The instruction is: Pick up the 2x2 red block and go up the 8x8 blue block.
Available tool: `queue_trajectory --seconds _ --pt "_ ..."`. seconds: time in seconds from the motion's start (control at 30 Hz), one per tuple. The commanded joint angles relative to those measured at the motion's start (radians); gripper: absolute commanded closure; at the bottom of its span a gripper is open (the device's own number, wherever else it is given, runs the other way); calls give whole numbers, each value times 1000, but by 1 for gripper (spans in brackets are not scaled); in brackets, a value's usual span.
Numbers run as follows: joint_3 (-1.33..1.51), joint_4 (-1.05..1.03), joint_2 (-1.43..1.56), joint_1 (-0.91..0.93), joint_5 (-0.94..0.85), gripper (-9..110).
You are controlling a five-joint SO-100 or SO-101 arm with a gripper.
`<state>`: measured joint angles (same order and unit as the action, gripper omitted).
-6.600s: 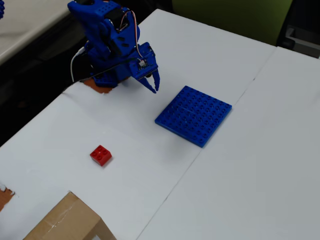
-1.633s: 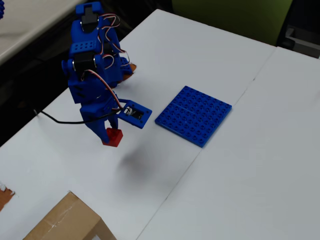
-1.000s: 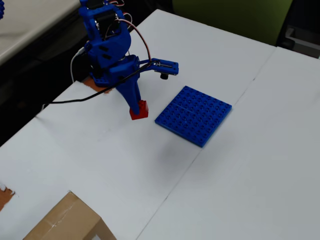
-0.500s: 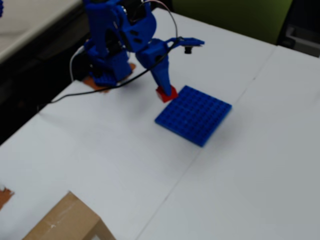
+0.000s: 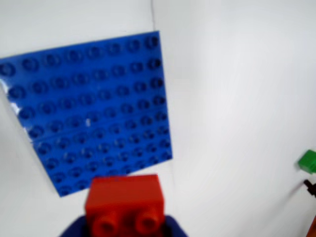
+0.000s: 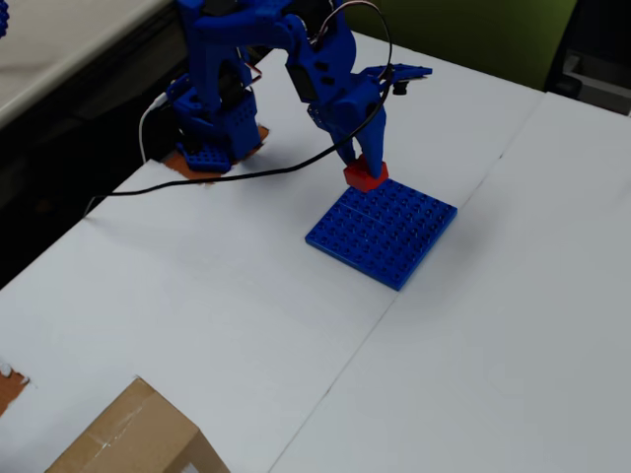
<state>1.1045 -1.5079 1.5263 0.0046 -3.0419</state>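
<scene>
Overhead view: cardboard box [image 6: 128, 434] well apart from 8x8 blue block [image 6: 383, 227].

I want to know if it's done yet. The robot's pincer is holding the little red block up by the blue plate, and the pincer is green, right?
Not quite: the pincer is blue, not green, as the overhead view shows. The rest is right: it holds the red block up at the far edge of the blue plate.
</scene>
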Motion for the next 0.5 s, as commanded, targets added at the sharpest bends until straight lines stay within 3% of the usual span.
queue_trajectory --seconds 0.0,0.47 --pt "-57 5 -8 -20 -20 101" --pt "-156 -54 -72 -57 -57 101"
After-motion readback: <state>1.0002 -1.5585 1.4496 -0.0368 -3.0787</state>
